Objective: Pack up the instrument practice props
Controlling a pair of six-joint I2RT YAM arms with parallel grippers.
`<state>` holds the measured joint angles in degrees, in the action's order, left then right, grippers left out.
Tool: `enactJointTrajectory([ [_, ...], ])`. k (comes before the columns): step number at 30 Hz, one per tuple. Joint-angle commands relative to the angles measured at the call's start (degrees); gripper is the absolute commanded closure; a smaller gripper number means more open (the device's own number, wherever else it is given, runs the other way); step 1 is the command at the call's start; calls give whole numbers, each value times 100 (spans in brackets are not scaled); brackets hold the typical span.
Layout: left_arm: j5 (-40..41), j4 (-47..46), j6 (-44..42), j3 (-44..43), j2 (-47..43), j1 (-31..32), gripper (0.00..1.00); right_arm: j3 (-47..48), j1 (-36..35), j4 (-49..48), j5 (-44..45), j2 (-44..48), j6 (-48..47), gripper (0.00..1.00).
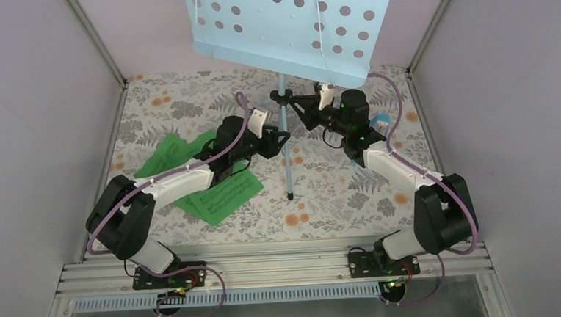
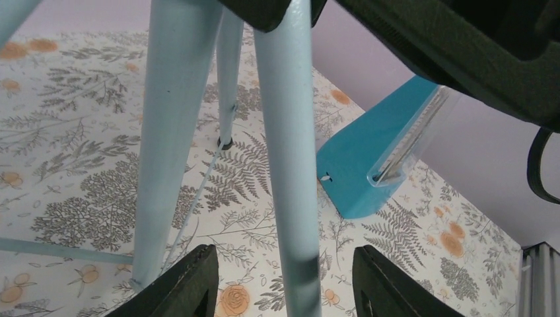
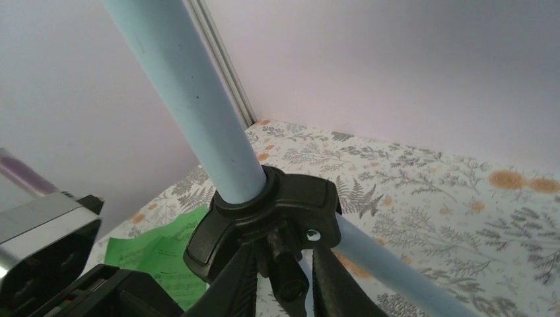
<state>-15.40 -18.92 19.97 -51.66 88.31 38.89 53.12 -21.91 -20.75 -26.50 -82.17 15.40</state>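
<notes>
**Table** (image 1: pixel 339 206) covered with a floral-print cloth. Bright green sheet-music pages (image 1: pixel 217 195) lie flat on it, overlapping, behind the left gripper (image 1: pixel 280 138) and off to its left. The tripod legs of the pale blue music stand (image 1: pixel 287 162) rest on the cloth, one of them passing between that gripper's fingers. A blue wedge-shaped metronome (image 2: pixel 353 165) stands on the cloth just beyond the gripper, to its right.

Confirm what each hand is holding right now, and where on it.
Left hand: nothing yet, open astride a music stand leg. Right hand flanks the black knob under its collar; grip cannot be told.
</notes>
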Motion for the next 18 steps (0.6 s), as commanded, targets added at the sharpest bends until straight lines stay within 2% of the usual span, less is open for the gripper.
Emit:
enactJointTrajectory([
  [1,-208,-349,-81,-249,193,22,50,211,73,-113,-248,-85,-515,82],
  [3,-203,-349,-110,-282,246,22,56,203,73,-122,-292,-62,-608,85],
  [6,-149,-228,-195,-310,321,22,74,209,73,-59,-231,-41,-752,88],
  [8,-74,-151,-226,-284,319,22,81,198,73,-23,-199,-16,-857,88],
  [14,-35,-32,-392,-167,165,22,97,206,73,64,-342,-81,-1270,87],
  [18,-78,205,-598,-168,46,22,98,148,73,104,-400,-90,-1603,87],
])
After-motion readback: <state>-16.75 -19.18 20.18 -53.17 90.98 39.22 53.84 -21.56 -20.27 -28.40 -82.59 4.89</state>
